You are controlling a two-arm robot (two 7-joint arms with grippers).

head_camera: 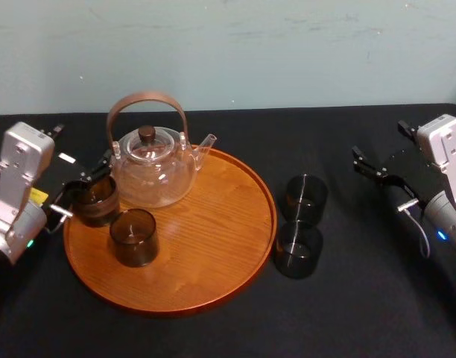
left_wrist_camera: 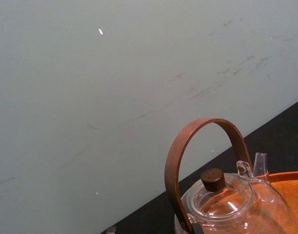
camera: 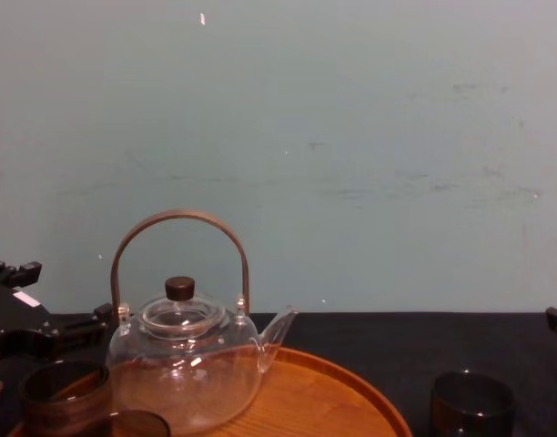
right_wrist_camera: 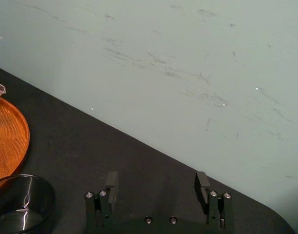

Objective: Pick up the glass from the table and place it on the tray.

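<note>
The tray (head_camera: 213,257) lies flat on the table (head_camera: 362,306) with the teapot (head_camera: 150,175) at its back and a second tumbler (head_camera: 133,237) in front. By my judgement that leaves its left margin, just under the fingers, as the glass's spot. The left gripper (head_camera: 85,192) has its fingers wide open and holds nothing; the right gripper (head_camera: 381,179) hangs with fingers spread, well apart. Under the fingers the glass stands upright just inside the rim, mouth up and long axis vertical, its base on the wood.
</note>
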